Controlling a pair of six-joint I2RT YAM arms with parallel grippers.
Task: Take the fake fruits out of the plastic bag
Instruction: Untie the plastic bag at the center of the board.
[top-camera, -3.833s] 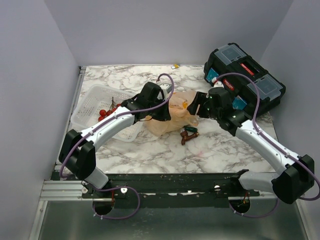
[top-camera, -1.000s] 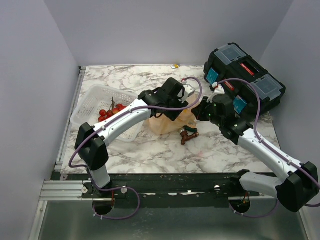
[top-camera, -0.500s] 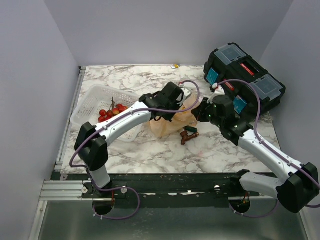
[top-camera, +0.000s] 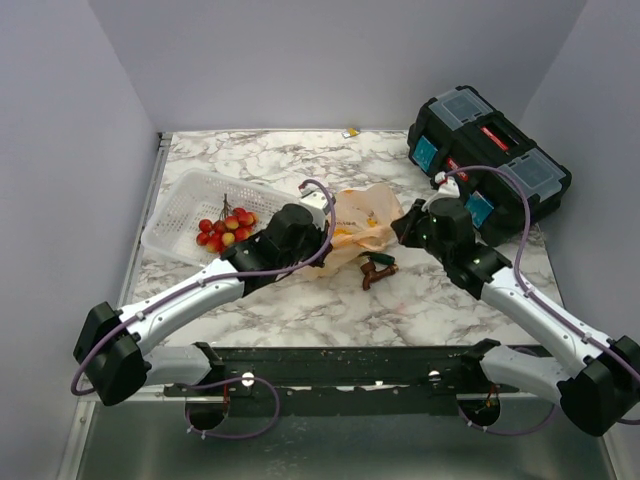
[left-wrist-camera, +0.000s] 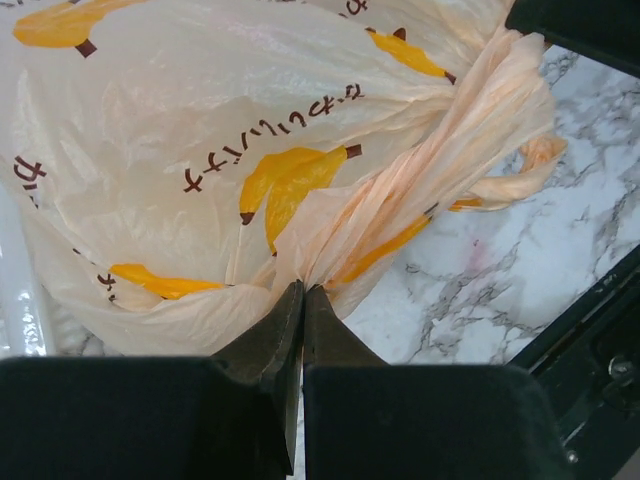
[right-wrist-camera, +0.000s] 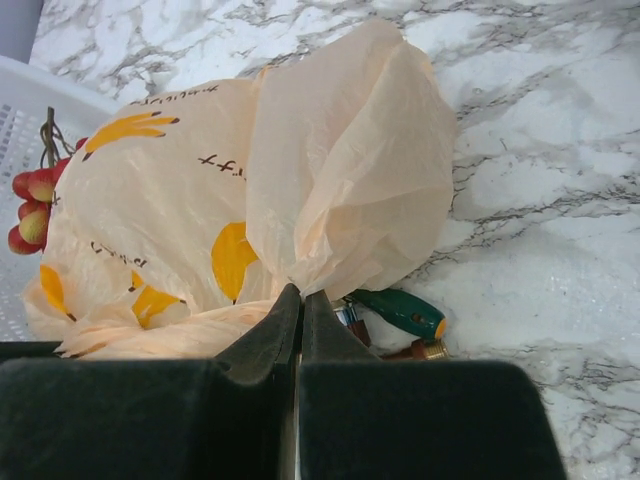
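Position: the plastic bag (top-camera: 360, 222) is held up over the marble surface (top-camera: 420, 300) near its centre, between the two arms. On its left is a white mesh basket (top-camera: 185, 205), and a black toolbox (top-camera: 490, 150) stands well apart at the far right.

Left tool (left-wrist-camera: 303, 290): fingers pressed together, pinching a twisted rope of the bag's film where it gathers at the lower edge of the plastic bag (left-wrist-camera: 200, 130). The twist runs up and to the right from the pinch. From above, the left tool (top-camera: 325, 240) meets the bag on its left, near side.

Right tool (right-wrist-camera: 300, 295): fingers likewise pressed together, nipping a fold of thin film at the bottom of a raised flap of the plastic bag (right-wrist-camera: 330, 170). From above, the right tool (top-camera: 400, 228) sits at the bag's right edge.

Bag condition: crumpled, peach-beige with yellow banana prints and dark lettering. Its contents cannot be made out through the film – no fake fruits are identifiable in any view.

Adjacent items: a bunch of red-and-yellow berries (top-camera: 225, 228) lies in the basket. A green-handled item (right-wrist-camera: 400, 310) rests on the surface just beside the bag's near edge – touching or under the film, I cannot tell which.
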